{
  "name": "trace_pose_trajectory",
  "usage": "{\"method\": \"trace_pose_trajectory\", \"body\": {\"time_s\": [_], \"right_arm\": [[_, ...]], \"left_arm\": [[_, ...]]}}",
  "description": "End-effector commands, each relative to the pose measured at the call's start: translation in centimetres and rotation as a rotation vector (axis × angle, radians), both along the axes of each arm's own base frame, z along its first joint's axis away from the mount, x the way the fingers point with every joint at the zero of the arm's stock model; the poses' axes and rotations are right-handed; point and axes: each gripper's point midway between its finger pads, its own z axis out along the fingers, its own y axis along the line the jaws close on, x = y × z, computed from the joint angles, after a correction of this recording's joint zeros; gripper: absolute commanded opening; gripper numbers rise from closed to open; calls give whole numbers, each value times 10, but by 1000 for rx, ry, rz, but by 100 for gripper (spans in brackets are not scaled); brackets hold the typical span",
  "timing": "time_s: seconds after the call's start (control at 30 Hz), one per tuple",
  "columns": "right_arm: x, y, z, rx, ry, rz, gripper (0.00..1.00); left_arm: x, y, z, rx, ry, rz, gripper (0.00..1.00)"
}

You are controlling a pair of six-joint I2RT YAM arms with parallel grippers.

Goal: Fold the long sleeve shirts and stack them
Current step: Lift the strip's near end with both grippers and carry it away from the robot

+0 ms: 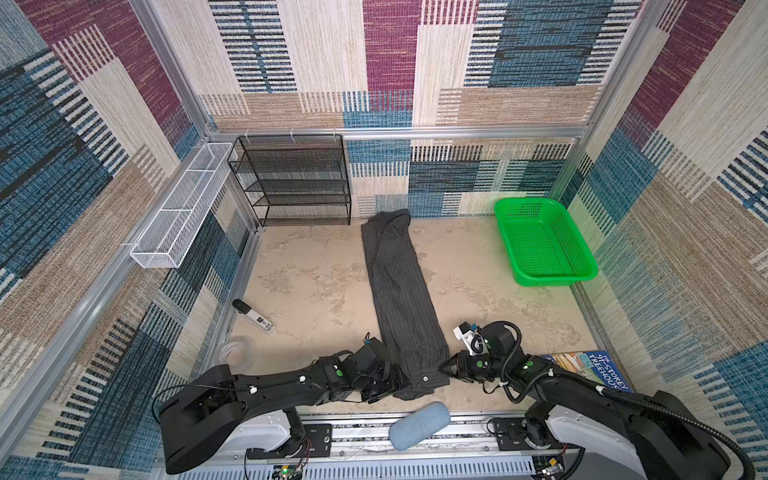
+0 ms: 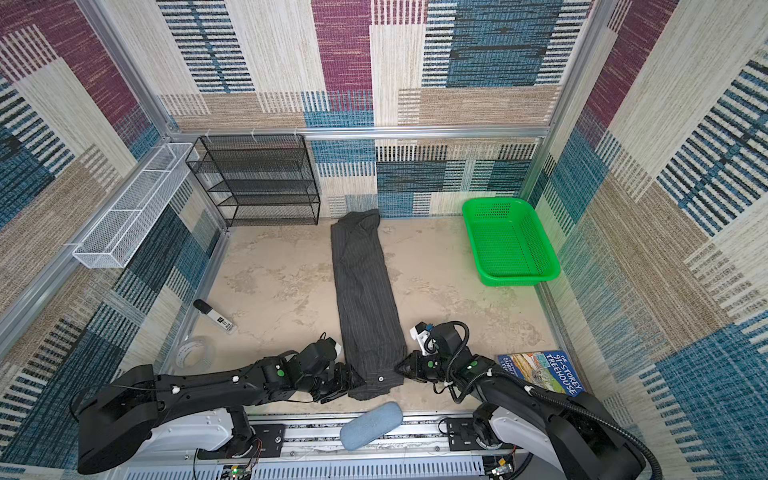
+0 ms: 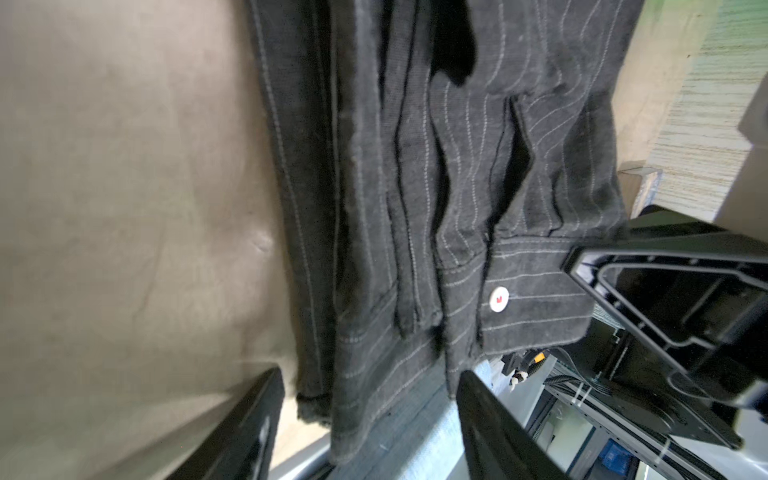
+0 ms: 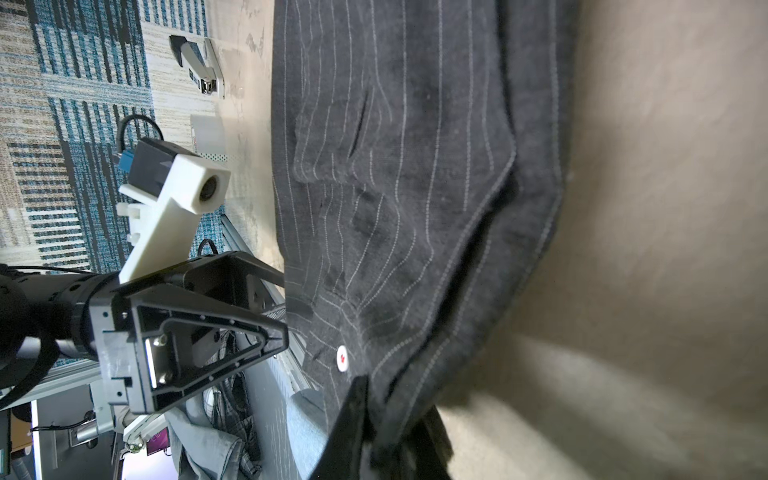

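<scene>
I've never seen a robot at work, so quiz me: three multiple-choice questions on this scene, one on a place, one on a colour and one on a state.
1. Where does the green plastic mesh basket stand?
A) far right corner
B) near left corner
C) dead centre

2. What colour is the long wire trough on the side wall?
A) red
B) white
C) yellow

3. The right end effector is:
A) wide open in the air
B) shut on nothing
C) shut on the near end of the dark pinstriped long sleeve shirt

Answers:
1. A, it sits far right, against the walls.
2. B, its mesh is white.
3. C, the right wrist view shows its fingers pinching the fabric.
</scene>
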Motion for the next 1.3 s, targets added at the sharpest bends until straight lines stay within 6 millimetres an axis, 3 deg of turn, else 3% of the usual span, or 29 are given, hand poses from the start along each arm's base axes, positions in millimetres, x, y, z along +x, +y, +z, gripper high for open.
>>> {"method": "trace_pose_trajectory", "body": {"time_s": [0.0,0.2,0.3,0.47,0.83,1.07,1.27], "right_arm": [[3,6,8,36,-11,7,15],[2,5,8,33,-7,7,14],[2,5,10,33,-10,7,13],[4,4,17,35,-26,-1,13],[23,17,38,44,-57,4,12],[42,30,53,53,-82,11,11],[59,39,63,58,-102,-1,11]], "left_arm": [[-17,25,-29,143,82,-8,58],[-6,11,-30,85,52,32,32],[-1,11,-26,79,29,53,16],[4,18,-15,85,-10,82,0],[27,27,29,44,-153,161,0],[60,27,62,-34,-237,212,0],[92,23,78,-77,-259,216,0]]}}
